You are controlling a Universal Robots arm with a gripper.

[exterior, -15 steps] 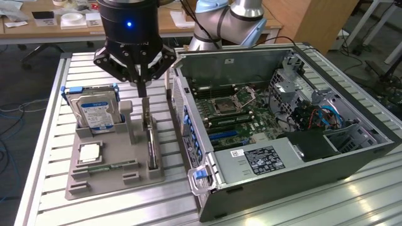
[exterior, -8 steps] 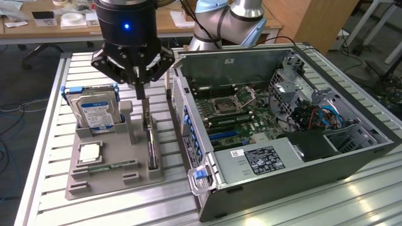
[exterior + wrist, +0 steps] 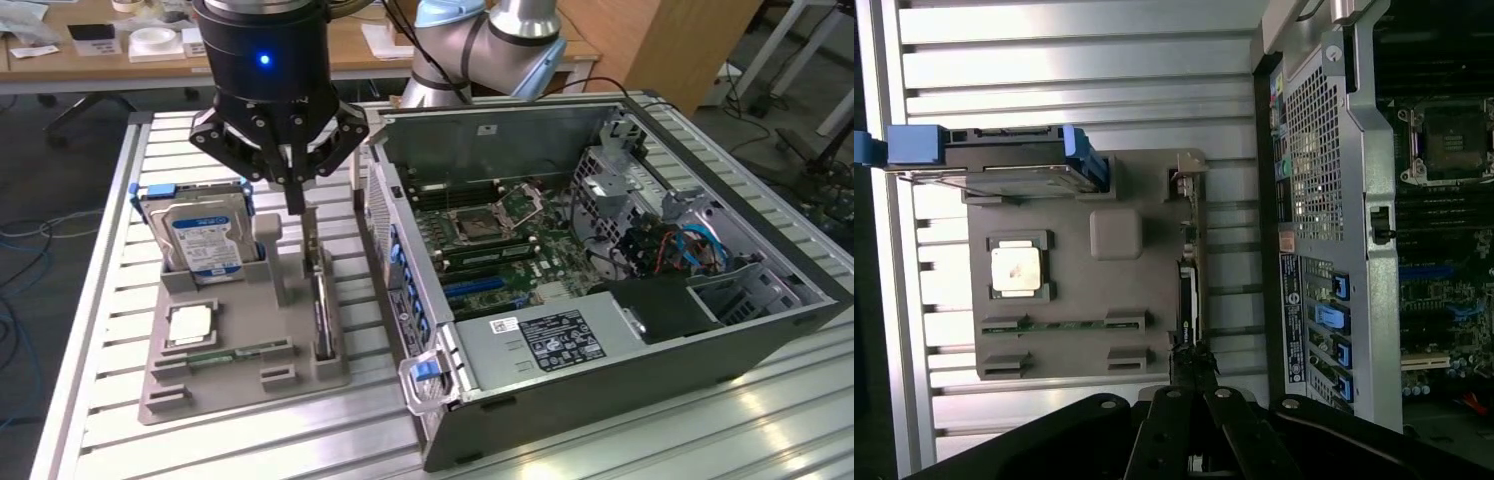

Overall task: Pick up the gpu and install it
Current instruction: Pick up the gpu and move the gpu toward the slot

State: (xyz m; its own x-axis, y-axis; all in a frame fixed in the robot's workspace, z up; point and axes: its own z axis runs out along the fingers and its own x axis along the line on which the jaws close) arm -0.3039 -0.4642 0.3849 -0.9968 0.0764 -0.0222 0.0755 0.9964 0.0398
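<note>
Gripper [image 3: 1194, 362] (pinched closed) above gpu [image 3: 1188, 300]

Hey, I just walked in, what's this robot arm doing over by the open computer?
The robot arm has its end effector down over the gray holder tray, which sits beside the open computer case. The end effector is shut just above the top edge of the gpu and is holding nothing. The gpu stands on edge in a slot on the tray's side nearest the case. It sits in its slot, not yet lifted out or installed. The hard drive sits in the tray too.
</note>
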